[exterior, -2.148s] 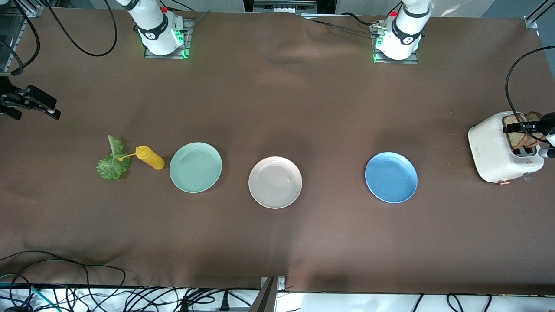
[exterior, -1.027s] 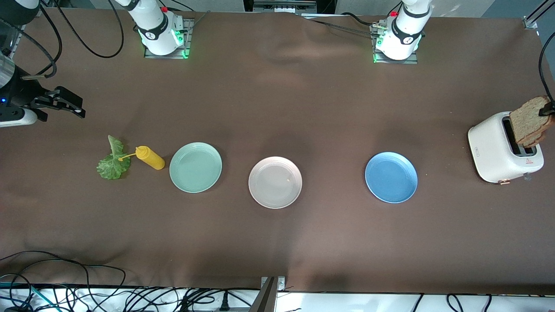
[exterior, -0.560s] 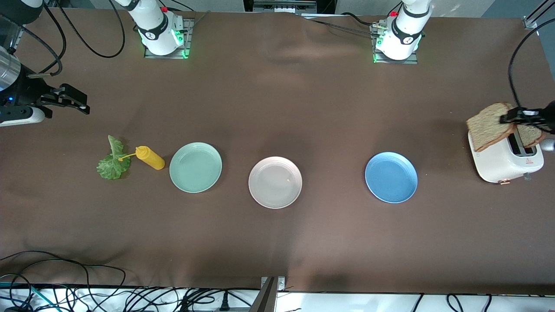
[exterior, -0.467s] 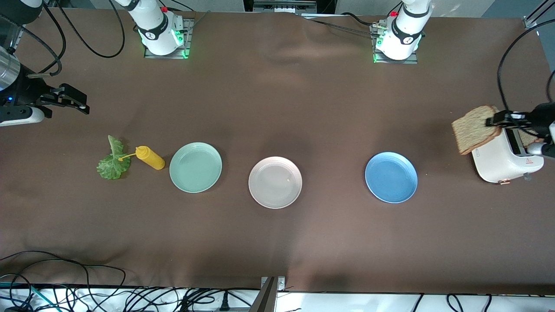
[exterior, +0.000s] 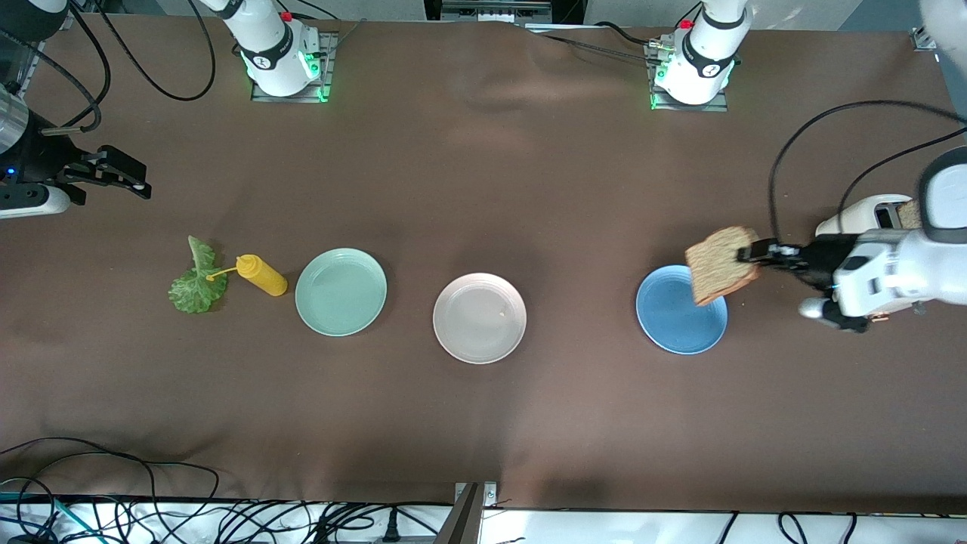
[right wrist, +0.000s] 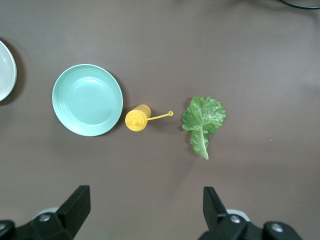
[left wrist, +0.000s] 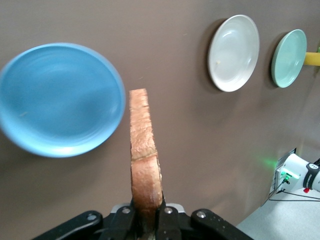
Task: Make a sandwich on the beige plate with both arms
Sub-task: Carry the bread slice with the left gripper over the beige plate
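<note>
My left gripper (exterior: 750,251) is shut on a brown bread slice (exterior: 720,264), held edge-on in the air over the rim of the blue plate (exterior: 675,317). The slice (left wrist: 144,159) shows in the left wrist view between the jaws (left wrist: 148,217). A second slice (exterior: 908,214) sticks out of the white toaster (exterior: 861,214). The beige plate (exterior: 479,318) lies bare mid-table; it also shows in the left wrist view (left wrist: 233,52). The green lettuce leaf (exterior: 196,279) lies toward the right arm's end; the right wrist view shows it too (right wrist: 202,120). My right gripper (exterior: 119,173) is open and empty, up above the table near the lettuce.
A mint green plate (exterior: 341,291) lies beside a yellow squeeze bottle (exterior: 261,275) on its side, between the lettuce and the beige plate. Both show in the right wrist view, plate (right wrist: 87,99) and bottle (right wrist: 138,119). Cables run along the table's near edge (exterior: 151,499).
My left gripper lifted the bread slice out of the toaster and carried it toward the middle, now over the blue plate's rim. My right gripper came in over the table's end and hovers.
</note>
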`<act>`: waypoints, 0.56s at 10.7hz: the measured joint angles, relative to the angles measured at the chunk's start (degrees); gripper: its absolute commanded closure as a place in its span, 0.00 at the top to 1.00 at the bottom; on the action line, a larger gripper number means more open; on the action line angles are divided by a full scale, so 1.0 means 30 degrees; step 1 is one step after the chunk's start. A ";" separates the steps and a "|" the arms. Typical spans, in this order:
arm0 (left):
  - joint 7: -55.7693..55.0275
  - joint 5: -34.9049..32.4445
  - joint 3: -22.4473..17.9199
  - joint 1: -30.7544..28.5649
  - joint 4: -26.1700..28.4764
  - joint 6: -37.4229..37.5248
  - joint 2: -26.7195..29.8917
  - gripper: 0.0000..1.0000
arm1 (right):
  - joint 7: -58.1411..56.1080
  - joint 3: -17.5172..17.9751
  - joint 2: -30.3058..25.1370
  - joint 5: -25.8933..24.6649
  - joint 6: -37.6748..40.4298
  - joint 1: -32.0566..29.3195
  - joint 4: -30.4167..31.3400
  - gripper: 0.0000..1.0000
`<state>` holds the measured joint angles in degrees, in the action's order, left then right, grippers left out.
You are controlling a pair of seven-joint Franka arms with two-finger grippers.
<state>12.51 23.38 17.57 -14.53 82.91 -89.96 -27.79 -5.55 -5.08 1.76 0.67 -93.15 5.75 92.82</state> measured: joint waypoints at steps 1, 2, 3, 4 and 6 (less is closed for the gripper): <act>-0.0243 0.0705 0.0014 0.0870 -0.0004 -0.0944 -0.0217 0.00 | 0.0000 0.0001 0.0000 0.0000 0.0006 0.0001 0.0000 1.00; -0.0311 0.1478 0.0012 0.1435 -0.0005 -0.1719 -0.0362 0.00 | 0.0000 0.0000 -0.0001 0.0000 0.0009 0.0000 0.0000 1.00; -0.0313 0.2244 0.0012 0.1817 0.0001 -0.2413 -0.0523 0.00 | 0.0000 0.0000 0.0000 0.0000 0.0012 0.0000 0.0000 1.00; -0.0384 0.2820 0.0011 0.2263 0.0024 -0.3341 -0.0799 0.00 | -0.0001 -0.0002 -0.0001 0.0000 0.0015 -0.0002 0.0000 1.00; -0.0834 0.3748 0.0012 0.3492 0.0048 -0.5814 -0.1776 0.00 | -0.0001 -0.0006 -0.0001 0.0000 0.0020 -0.0004 -0.0003 1.00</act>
<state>10.01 34.62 17.61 -4.05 83.05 -107.41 -33.11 -5.56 -5.10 1.76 0.67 -93.09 5.74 92.82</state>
